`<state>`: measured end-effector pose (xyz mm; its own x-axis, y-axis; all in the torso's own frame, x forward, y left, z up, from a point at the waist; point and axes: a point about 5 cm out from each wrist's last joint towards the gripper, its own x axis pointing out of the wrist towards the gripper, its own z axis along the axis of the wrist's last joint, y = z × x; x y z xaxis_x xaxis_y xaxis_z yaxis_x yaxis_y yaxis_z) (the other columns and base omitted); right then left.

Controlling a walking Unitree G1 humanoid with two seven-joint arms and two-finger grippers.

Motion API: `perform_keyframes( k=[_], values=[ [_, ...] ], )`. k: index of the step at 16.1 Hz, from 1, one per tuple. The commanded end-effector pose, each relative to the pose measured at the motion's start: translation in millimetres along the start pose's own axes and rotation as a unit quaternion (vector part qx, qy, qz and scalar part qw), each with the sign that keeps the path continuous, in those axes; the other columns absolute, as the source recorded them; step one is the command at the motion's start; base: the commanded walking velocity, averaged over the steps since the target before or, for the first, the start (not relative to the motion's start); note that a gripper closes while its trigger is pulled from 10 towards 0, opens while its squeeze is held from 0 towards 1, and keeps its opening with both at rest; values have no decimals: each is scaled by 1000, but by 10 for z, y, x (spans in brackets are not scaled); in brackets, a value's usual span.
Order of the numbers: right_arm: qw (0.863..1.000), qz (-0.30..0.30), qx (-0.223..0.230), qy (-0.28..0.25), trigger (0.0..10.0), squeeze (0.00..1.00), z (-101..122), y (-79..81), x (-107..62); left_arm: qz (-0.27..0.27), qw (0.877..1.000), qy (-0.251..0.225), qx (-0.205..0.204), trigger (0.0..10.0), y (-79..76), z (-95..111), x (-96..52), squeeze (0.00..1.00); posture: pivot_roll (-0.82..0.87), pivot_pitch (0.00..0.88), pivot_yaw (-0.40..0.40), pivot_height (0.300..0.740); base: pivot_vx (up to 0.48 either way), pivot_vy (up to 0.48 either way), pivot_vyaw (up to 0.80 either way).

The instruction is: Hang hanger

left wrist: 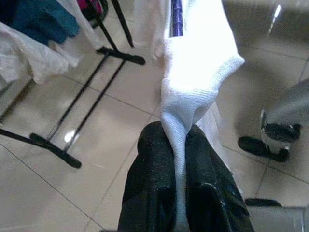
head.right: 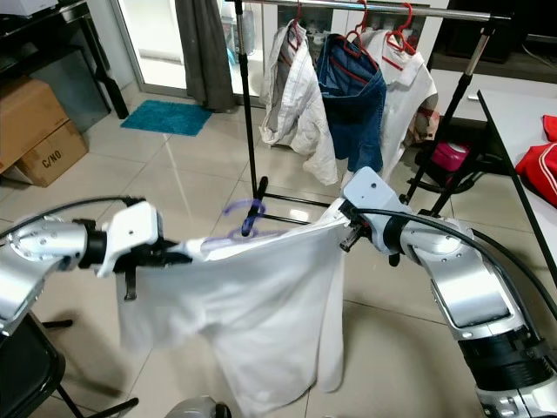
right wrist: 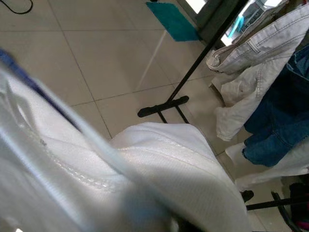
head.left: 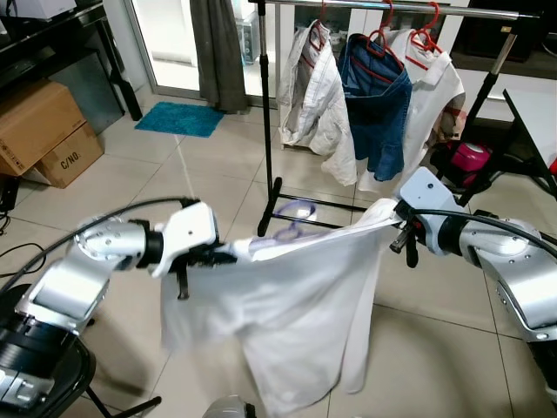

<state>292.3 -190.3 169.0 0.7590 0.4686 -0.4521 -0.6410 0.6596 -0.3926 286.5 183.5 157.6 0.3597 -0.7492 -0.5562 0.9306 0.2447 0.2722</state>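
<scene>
A white shirt (head.left: 296,313) on a purple hanger (head.left: 292,228) hangs stretched between my two grippers, a little above the tiled floor. My left gripper (head.left: 222,254) is shut on the shirt's left shoulder; in the left wrist view its black fingers (left wrist: 154,169) pinch a fold of white cloth (left wrist: 193,72). At the other side my right gripper (head.right: 341,218) holds the shirt's right shoulder, and the cloth (right wrist: 159,169) pulls taut from it. The hanger's hook (head.right: 246,213) stands up between them. Behind stands the clothes rack (head.left: 365,7), its rail above and beyond the shirt.
On the rack hang a pale jacket (head.left: 313,96), a blue denim garment (head.left: 379,104) and a white shirt (head.left: 435,87) on red hangers. The rack's black base (head.left: 277,187) lies ahead. Cardboard boxes (head.left: 39,131) and a teal mat (head.left: 180,117) are left; a black chair (head.left: 43,374) is close by.
</scene>
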Motion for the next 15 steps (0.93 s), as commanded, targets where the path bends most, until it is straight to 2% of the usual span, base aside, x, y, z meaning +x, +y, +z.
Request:
perform_keyframes(
  k=[1, 4, 7, 9, 10, 11, 12, 13, 15],
  values=[
    [1000, 13, -13, 2, 10000, 0, 31, 50, -15, 27, 999, -28, 5, 0, 110, 93, -74, 0, 51, 0, 61, 740, 0, 0, 0],
    [1000, 23, -20, -2, 10000, 0, 78, 112, -8, 20, 998, -61, -8, 0, 132, 177, -41, 0, 51, 0, 68, 740, 0, 0, 0],
    [999, 22, -16, -21, 10000, 0, 168, 112, -12, 19, 998, -53, -10, 0, 146, 145, -23, 0, 52, 0, 71, 740, 0, 0, 0],
    [999, 27, -19, -29, 10000, 35, 217, 128, -13, 22, 999, -48, -9, 0, 164, 144, -8, 0, 53, 0, 69, 740, 0, 0, 0],
    [998, 39, -22, -35, 10000, 875, 262, 174, -7, 30, 999, -43, -8, 0, 199, 140, 9, 0, 54, 0, 66, 740, 0, 0, 0],
    [998, 39, -22, -35, 10000, 875, 262, 174, -7, 30, 999, -43, -8, 0, 199, 140, 9, 0, 54, 0, 66, 740, 0, 0, 0],
    [998, 44, -25, -36, 10000, 969, 273, 195, -3, 36, 999, -40, -8, 0, 218, 140, 14, 0, 54, 0, 66, 740, 0, 0, 0],
    [998, 48, -28, -35, 10000, 1000, 276, 211, -2, 41, 998, -37, -9, 0, 237, 138, 15, 0, 53, 0, 66, 740, 0, 0, 0],
    [998, 51, -32, -32, 10000, 1000, 276, 229, -2, 57, 998, -30, -12, 0, 288, 124, 4, 0, 52, 0, 65, 740, 0, 0, 0]
  ],
)
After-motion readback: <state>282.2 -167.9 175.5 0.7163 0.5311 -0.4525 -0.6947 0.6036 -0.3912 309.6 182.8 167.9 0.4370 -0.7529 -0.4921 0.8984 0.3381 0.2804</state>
